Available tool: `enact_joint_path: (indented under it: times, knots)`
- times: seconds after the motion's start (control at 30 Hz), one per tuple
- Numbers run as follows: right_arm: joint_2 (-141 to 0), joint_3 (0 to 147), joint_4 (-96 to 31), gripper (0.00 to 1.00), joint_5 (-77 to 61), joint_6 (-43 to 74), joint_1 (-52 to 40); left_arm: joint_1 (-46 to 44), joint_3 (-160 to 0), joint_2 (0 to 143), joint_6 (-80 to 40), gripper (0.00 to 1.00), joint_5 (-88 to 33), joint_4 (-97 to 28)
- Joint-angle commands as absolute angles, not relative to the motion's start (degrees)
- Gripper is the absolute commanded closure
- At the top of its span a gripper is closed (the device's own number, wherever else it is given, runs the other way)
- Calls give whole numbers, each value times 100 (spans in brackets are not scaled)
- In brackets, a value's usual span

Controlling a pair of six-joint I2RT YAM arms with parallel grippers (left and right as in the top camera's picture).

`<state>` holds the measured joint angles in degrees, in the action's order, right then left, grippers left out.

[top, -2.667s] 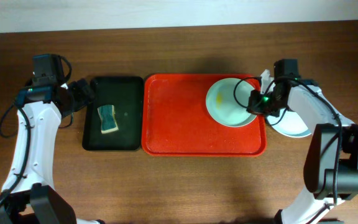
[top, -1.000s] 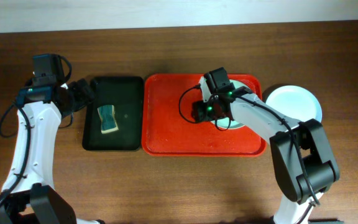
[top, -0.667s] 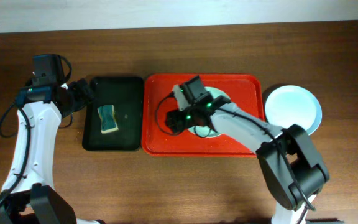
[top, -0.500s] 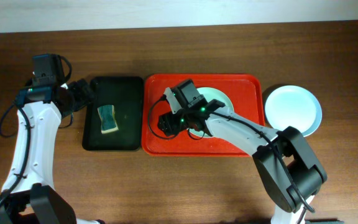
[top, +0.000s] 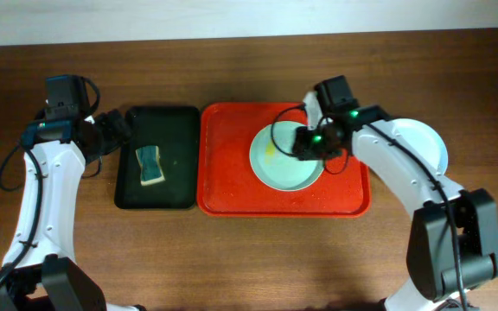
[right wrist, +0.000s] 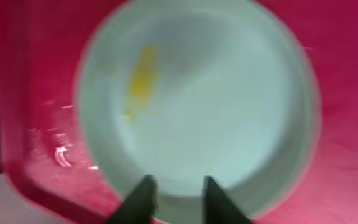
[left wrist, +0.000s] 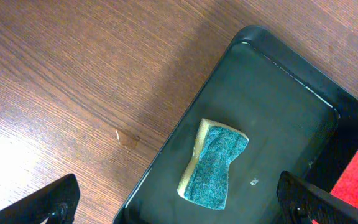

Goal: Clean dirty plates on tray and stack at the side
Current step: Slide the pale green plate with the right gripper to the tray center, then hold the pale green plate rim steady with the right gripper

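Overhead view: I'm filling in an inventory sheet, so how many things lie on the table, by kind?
Trays: 2 (large red rectangular plastic tray, smaller black rectangular plastic tray)
Plates: 2 visible (pale mint green round plate on the red tray, white round plate beside it, partly hidden)
Sponges: 1 (teal-and-yellow sponge in the black tray)
Total: 5

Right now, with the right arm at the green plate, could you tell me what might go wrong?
1. The right fingers are moving above the green plate, and the wrist view is blurred; a shallow grip could let it slip onto the red tray.
2. The yellow smear is uncleaned, while the sponge lies in the black tray; the plate might get stacked dirty.
3. The right arm reaches over the side stack and could knock it.
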<state>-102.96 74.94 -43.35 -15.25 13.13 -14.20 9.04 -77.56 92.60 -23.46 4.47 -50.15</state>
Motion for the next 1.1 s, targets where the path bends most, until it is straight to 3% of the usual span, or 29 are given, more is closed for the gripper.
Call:
enact_joint_path:
  times: [0.0,0.13,0.37,0.47,0.57,1.07]
  knots:
    - [-10259,7518,-4377,77,-797,1249,-1229,902,-7760,9192,-2399,0,427,-5019]
    - [-10377,7518,-4375,76,-47,1253,-1236,902,-7760,9192,-2399,1,427,-5019]
    - [-10879,7518,-4372,68,78,1278,-1236,902,-7760,9192,-2399,1,427,-5019]
    - [-11006,7518,-4372,69,73,1278,-1234,902,-7760,9192,-2399,1,427,-5019]
    - [-11032,7518,-4372,78,69,1278,-1236,902,-7760,9192,-2399,1,427,-5019]
    - [-11032,7432,-4287,83,-1,1452,-1236,902,-7760,9192,-2399,1,427,-5019]
